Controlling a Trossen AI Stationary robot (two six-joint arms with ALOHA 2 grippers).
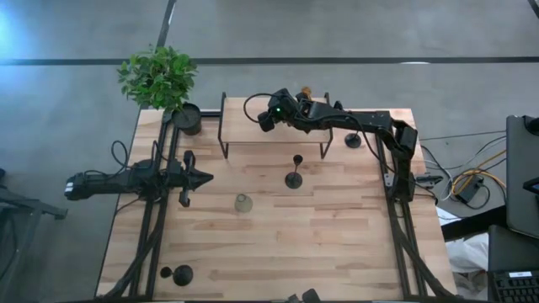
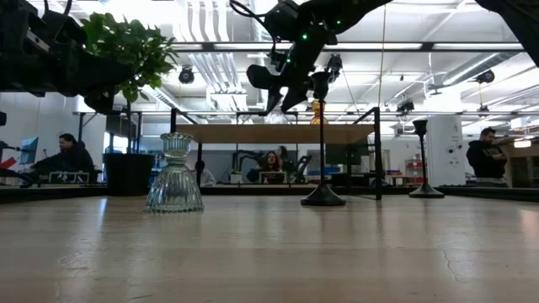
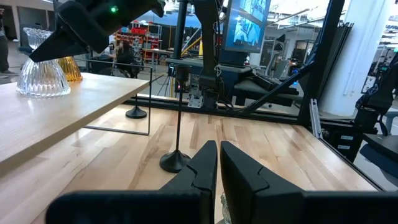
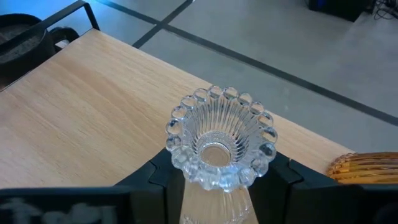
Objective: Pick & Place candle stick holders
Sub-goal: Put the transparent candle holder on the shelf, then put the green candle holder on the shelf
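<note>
A clear ribbed glass holder (image 4: 217, 146) stands on the raised wooden shelf (image 1: 253, 130) next to an amber one (image 4: 367, 168). My right gripper (image 1: 269, 114) is over the shelf's left part, partly open around the clear holder. Another glass holder (image 1: 243, 203) stands on its base on the table. One slim black holder (image 1: 294, 172) stands upright in front of the shelf and another (image 1: 353, 139) to the shelf's right. A third (image 1: 177, 274) stands at the near left corner. My left gripper (image 1: 206, 177) is shut and empty at the table's left. My right gripper has the clear holder's neck (image 4: 214, 199), just under the beaded rim, between its two fingers (image 4: 158, 177), one on each side. The fingers come slanting down from the table's right. The holder is upright with its base (image 3: 40, 84) on the shelf.
A black plant pot (image 1: 187, 118) with a green plant (image 1: 158, 74) stands at the far left, beside the shelf. The shelf's thin black legs (image 1: 223, 139) stand on the table. Bare wood (image 1: 337, 236) lies in the near middle and right.
</note>
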